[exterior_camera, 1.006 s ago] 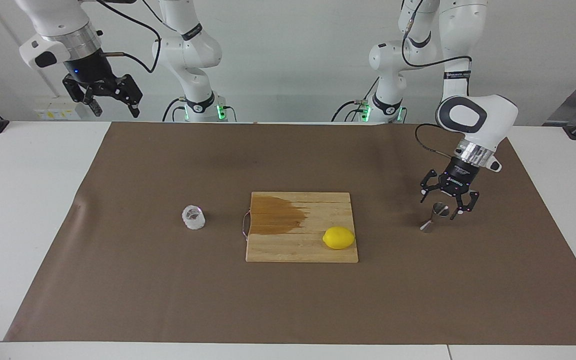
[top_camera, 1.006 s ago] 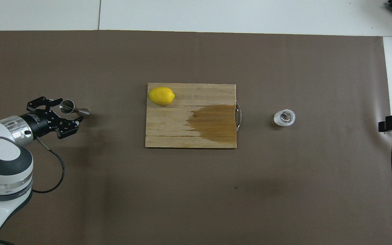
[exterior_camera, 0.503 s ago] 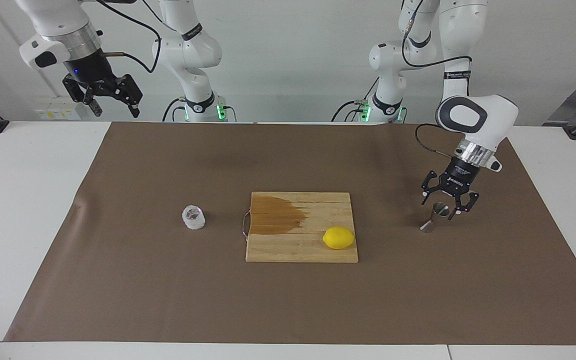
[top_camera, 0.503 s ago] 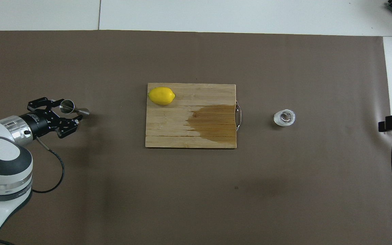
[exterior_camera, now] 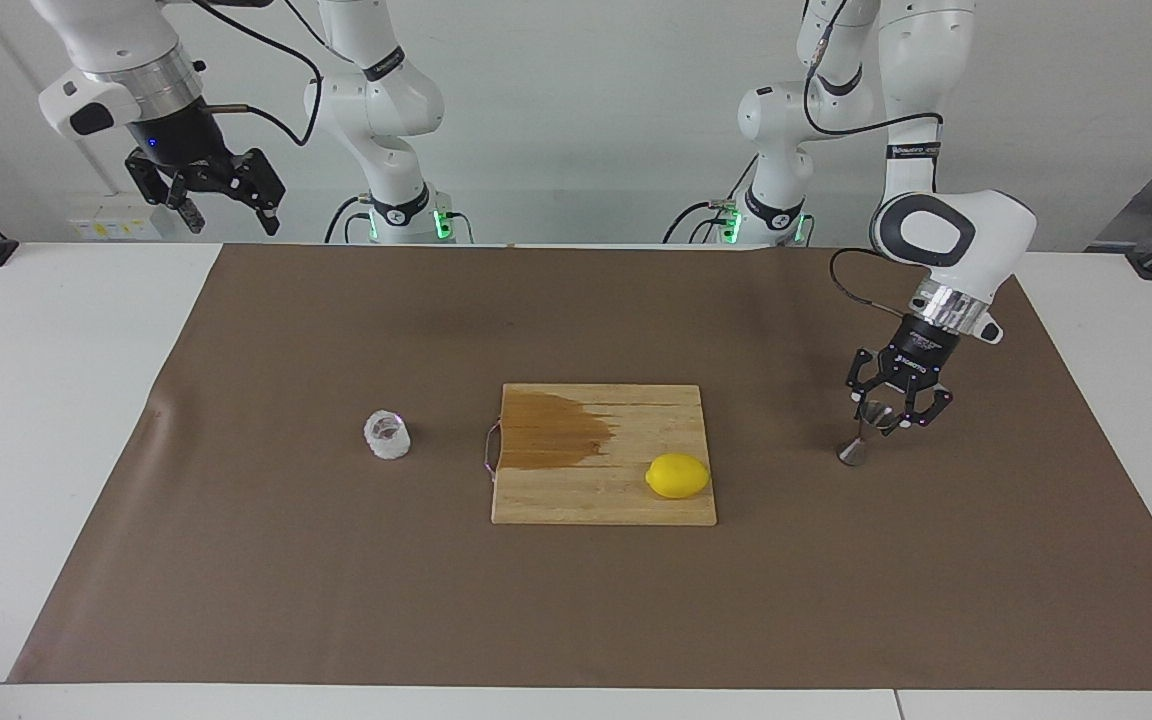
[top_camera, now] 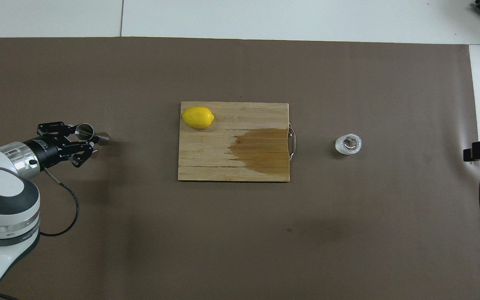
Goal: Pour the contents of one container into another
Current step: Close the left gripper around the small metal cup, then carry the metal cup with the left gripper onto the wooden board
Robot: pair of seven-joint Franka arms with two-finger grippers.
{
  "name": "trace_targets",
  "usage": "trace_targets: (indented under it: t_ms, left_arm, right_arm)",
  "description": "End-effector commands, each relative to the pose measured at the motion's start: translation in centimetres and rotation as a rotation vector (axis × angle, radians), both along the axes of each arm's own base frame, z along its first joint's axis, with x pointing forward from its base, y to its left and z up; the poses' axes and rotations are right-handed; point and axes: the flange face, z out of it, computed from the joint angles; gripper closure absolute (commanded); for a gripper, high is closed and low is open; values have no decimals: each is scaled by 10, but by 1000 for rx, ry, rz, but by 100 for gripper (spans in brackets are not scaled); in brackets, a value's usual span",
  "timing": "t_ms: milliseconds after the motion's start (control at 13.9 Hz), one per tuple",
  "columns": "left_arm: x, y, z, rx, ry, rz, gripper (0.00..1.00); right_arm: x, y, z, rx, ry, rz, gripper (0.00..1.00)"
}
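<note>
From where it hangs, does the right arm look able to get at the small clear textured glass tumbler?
Probably yes: the right gripper hangs open, high over the table's edge, and the small clear textured glass tumbler stands alone on the brown mat, with nothing between them.

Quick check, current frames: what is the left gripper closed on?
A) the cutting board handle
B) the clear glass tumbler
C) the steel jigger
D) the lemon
C: the left gripper has its fingertips pinched around the upper cone of the steel jigger, which stands on the mat at the left arm's end of the table.
</note>
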Motion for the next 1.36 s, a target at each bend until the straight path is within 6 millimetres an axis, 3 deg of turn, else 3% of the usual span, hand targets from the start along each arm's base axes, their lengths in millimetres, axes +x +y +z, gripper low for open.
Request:
trace_targets:
  t_ms: [0,431,575,1077,1293]
  left_arm:
    - [7,-2,3,-15,-10,21,100]
    - [29,-15,40,-95,-49,-64,100]
    - [31,-28,53,-114,-59,-82,100]
    - [47,-138,114,-122,-18,-247,100]
    - [38,-187,121,-133,8,-281,100]
  right_arm:
    - [-3,0,2,3,5,-11,0]
    - [-3,0,3,2,3,-11,0]
    - [-3,0,2,3,5,-11,0]
    - [-3,0,2,3,5,-11,0]
    - [-3,0,2,3,5,-11,0]
